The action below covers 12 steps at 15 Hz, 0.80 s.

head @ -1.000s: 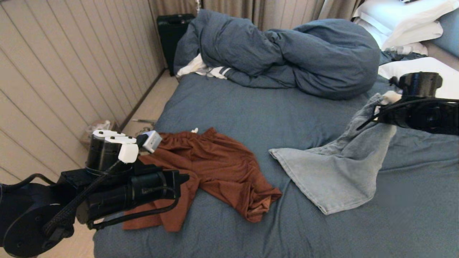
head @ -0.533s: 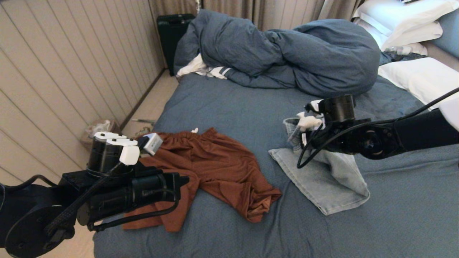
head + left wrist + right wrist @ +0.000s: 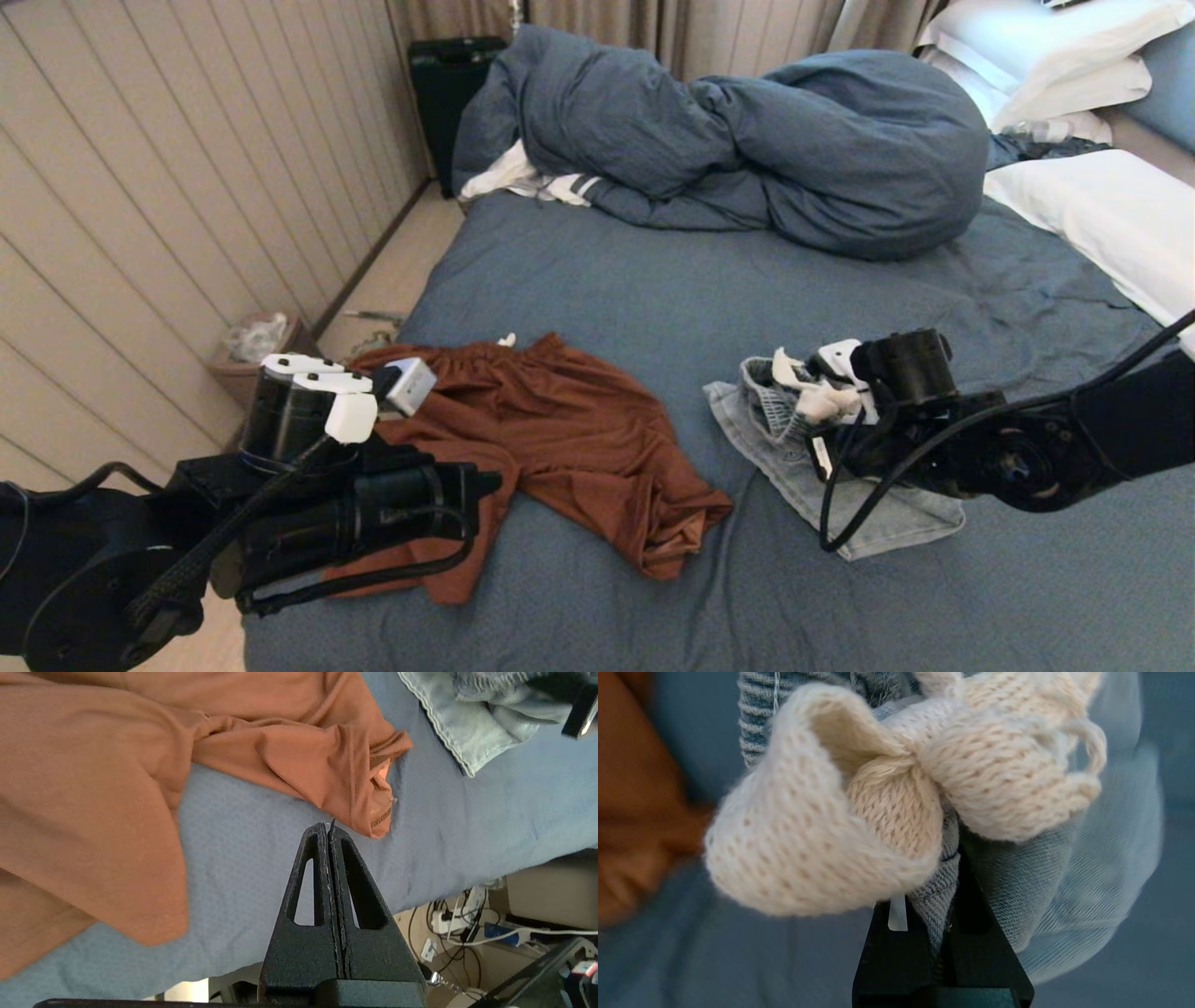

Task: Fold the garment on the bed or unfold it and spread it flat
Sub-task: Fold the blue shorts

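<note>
A light-blue denim garment [image 3: 892, 523] with a cream knit trim [image 3: 822, 812] lies doubled over itself on the right half of the bed [image 3: 672, 289]. My right gripper [image 3: 944, 891] is shut on its ribbed edge and holds that end low over the lying part, near the garment's left edge [image 3: 738, 411]. A rust-brown garment [image 3: 569, 439] lies crumpled at the bed's left edge. My left gripper [image 3: 328, 828] is shut and empty, hovering over the sheet just short of the rust garment's tip [image 3: 373, 807].
A bunched blue duvet [image 3: 747, 140] fills the far end of the bed, with white pillows [image 3: 1102, 205] at the right. The panelled wall, a waste bin [image 3: 252, 341] and a black suitcase [image 3: 448, 84] stand left of the bed. Cables lie on the floor [image 3: 467, 919].
My right gripper has swung left and down from near the pillow, carrying the blue garment's lifted end over the lying part and folding it. The left arm has hardly moved.
</note>
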Tool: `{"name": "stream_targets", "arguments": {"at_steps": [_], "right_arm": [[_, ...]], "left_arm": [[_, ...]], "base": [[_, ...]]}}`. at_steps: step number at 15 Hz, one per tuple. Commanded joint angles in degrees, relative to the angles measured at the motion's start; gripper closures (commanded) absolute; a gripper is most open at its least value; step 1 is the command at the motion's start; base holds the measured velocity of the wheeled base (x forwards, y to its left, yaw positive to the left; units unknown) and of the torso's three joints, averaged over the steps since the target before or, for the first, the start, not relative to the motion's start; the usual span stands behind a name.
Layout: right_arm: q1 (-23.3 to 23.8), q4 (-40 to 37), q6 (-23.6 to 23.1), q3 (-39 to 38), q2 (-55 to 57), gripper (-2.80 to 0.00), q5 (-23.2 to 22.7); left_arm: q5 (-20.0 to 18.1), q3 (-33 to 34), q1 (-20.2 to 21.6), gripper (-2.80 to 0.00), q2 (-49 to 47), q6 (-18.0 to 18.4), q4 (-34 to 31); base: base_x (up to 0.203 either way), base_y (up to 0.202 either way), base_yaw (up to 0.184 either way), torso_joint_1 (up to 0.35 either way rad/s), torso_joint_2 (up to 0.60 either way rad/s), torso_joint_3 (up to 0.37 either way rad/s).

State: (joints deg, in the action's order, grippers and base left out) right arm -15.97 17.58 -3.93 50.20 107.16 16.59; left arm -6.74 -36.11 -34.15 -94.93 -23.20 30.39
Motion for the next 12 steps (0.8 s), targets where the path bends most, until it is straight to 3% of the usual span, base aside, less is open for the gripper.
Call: {"name": "stream_targets", "arguments": {"at_steps": [1,2,3,7,12], "right_arm": [[0.5,3.9,-0.8,-6.4,-0.5,0.00,0.0],[0.3,6.5,-0.9,-9.1,-0.1,0.00,0.0],[0.0,9.5,-1.3,-11.5,0.3,-2.80,0.0],[-0.2,14.6,-3.4,-16.7,-0.5,-2.80,-1.1],[-2.1,14.3,-2.7,-16.5,-9.7,-2.80,-9.6]], "left_arm": [[0.0,0.1,-0.2,0.00,-0.4,-0.2,0.2],[0.0,0.1,-0.4,0.00,-0.5,-0.3,0.2],[0.0,0.1,-0.4,0.00,-0.5,-0.3,0.2],[0.0,0.1,-0.4,0.00,-0.8,-0.3,0.2],[0.0,0.0,-0.4,0.00,-1.0,-0.3,0.3]], "base": [[0.000,0.000,0.000,0.000,0.00,0.000],[0.000,0.000,0.000,0.000,0.00,0.000],[0.000,0.000,0.000,0.000,0.00,0.000],[0.000,0.000,0.000,0.000,0.00,0.000],[0.000,0.000,0.000,0.000,0.00,0.000]]}}
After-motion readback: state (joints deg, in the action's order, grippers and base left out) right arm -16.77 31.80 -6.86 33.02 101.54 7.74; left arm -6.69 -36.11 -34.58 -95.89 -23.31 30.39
